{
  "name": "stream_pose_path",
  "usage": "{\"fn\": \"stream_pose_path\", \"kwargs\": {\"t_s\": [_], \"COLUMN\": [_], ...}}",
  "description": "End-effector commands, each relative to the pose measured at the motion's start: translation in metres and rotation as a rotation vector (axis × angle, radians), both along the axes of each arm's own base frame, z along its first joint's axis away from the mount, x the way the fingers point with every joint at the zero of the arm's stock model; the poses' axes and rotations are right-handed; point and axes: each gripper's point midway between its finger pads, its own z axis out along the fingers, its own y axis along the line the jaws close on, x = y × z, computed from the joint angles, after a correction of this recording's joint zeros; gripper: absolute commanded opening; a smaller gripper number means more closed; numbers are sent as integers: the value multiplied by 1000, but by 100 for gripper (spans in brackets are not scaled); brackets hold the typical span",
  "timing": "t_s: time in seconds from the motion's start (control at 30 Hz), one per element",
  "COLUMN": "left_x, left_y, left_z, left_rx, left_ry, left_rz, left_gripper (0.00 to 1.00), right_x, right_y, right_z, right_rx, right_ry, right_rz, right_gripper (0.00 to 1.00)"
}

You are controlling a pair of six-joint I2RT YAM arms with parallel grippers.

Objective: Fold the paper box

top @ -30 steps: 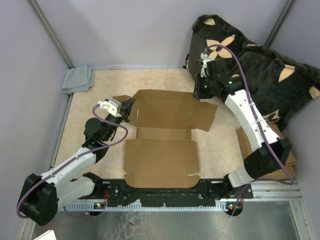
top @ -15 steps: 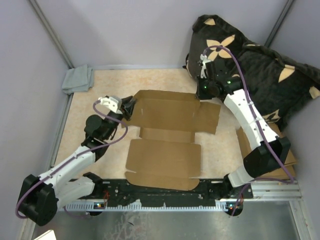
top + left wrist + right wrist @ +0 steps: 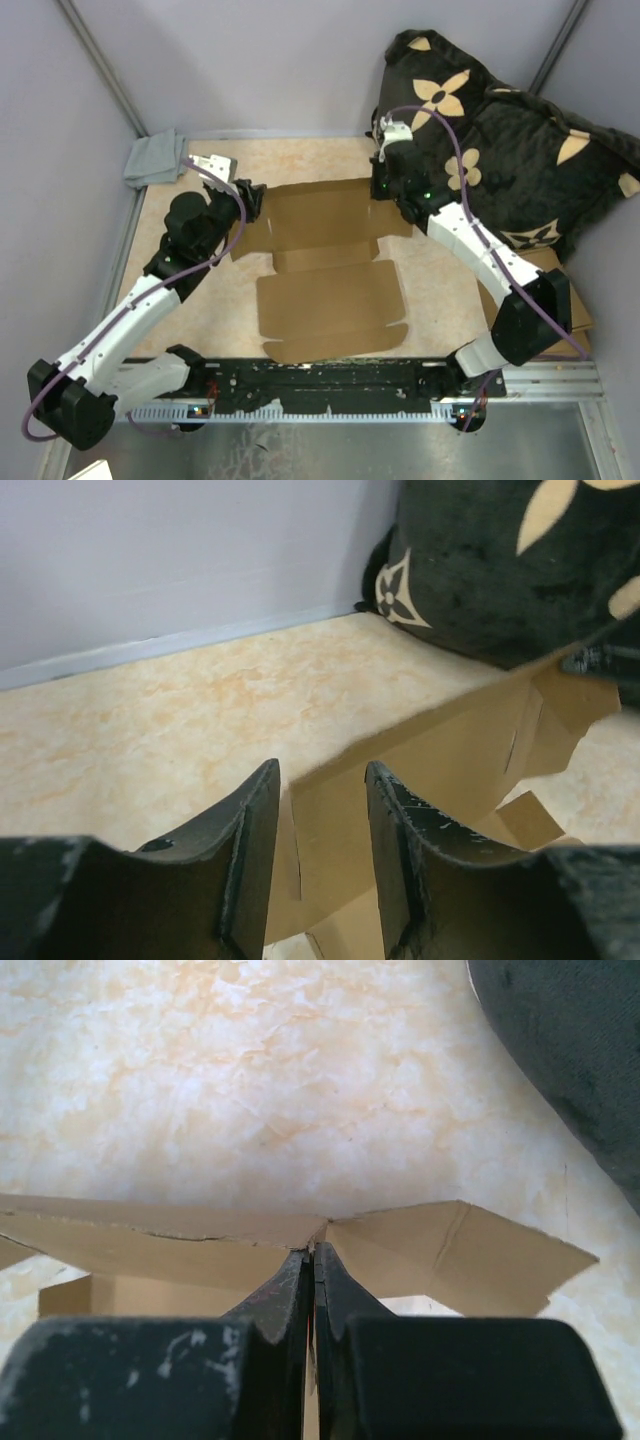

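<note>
Closest to my arm bases, the paper box (image 3: 330,300) lies mid-surface (image 3: 440,280), its near panel flat and its far panel lifted. Flat cardboard sheets (image 3: 582,322) lie to the right, under my right arm. My left end effector (image 3: 252,200) is at the box's far left corner, jaws apart, with the raised cardboard edge running between its fingers (image 3: 250,850). My right end effector (image 3: 382,188) is pinched tight on the far right edge. Beyond are a grey cloth (image 3: 155,158) far left and a dark flowered cushion (image 3: 510,130) far right.
</note>
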Motion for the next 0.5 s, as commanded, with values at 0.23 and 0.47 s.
{"fn": "stream_pose_path", "kwargs": {"t_s": [0.23, 0.47], "left_x": [-3, -24], "left_y": [11, 16], "left_z": [-12, -60], "left_rx": [11, 8], "left_ry": [213, 342], "left_rz": [86, 83], "left_gripper": [39, 36], "right_x": [7, -8], "right_y": [-3, -7], "right_z": [19, 15], "right_rx": [165, 237], "right_ry": [-377, -383], "right_rz": [-225, -225], "right_gripper": [0, 0]}}
